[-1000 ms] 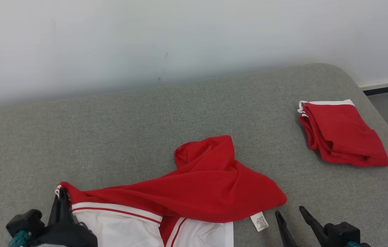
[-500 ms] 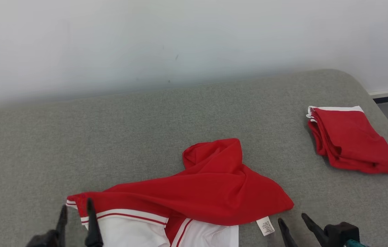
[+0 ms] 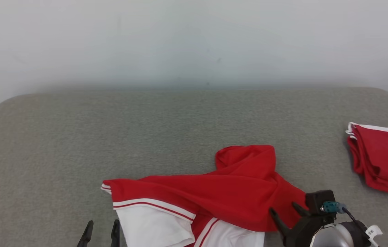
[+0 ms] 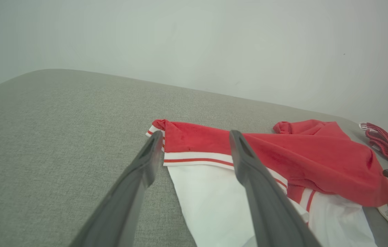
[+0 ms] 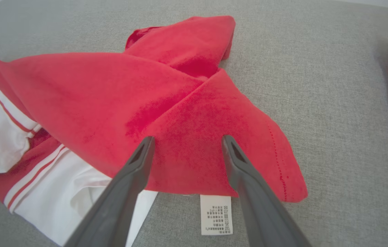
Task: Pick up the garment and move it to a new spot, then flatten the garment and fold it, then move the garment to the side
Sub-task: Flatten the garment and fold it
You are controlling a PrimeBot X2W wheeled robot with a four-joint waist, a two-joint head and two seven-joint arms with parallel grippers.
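Standing wide apart, the two fingers of the left gripper (image 4: 196,137) held nothing. They pointed at the striped corner of the garment (image 3: 214,192), and in the left wrist view that corner sat just past the fingertips. The right gripper (image 5: 187,139) had its fingers wide apart too, and it was empty. It hung over the red flap at the other end, close above the cloth. I could not tell if the tips touched it. A small white label (image 5: 216,214) poked out from under that flap, between the two fingers.

The garment lay on the grey padded top (image 3: 77,137), near the robot's side of it. It was not flat. The red part was twisted and folded over the white part, with a bump at the far end. Another red garment (image 3: 382,157), folded up, lay well apart on the right.

I think the flattening was only starting. A few things could go wrong. The red flap had layers under it, so the right fingers might pinch two layers at once, and then the twist would not come out. The cloth looked soft and thin, so a small pinch could slip. If one arm pulled harder than the other, the whole garment might slide instead of opening.
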